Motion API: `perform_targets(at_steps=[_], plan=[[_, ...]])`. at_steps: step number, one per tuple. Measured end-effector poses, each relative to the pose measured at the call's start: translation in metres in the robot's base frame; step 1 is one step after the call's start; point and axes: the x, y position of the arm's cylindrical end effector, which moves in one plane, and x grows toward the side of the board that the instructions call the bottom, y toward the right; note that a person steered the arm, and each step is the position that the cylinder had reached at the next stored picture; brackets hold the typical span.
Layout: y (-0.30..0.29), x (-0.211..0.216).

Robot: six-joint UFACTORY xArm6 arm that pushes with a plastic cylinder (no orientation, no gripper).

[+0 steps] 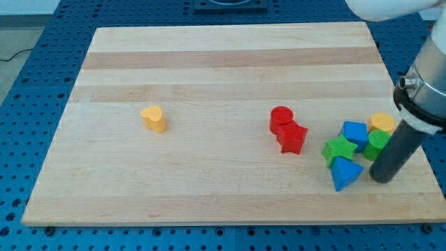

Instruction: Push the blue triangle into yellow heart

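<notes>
My tip (382,178), a bare rod holding nothing, sat just right of the blue triangle (345,172), with the yellow heart (154,118) far left, so I feared the triangle might hit the red star (292,138).

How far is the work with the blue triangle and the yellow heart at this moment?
Nothing looks done yet: the blue triangle sits at the view's lower right, far from the yellow heart at the left. In hand: my tip stands just right of the triangle, seemingly placed to push it leftward. Left: the whole crossing, past the red blocks.
</notes>
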Motion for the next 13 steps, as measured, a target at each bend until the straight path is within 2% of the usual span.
perform_targets(at_steps=[1, 4, 7, 9, 11, 13], plan=[[-0.012, 0.005], [-0.116, 0.003], [-0.070, -0.009], [-0.111, -0.022], [-0.185, -0.022], [-0.204, -0.034]])
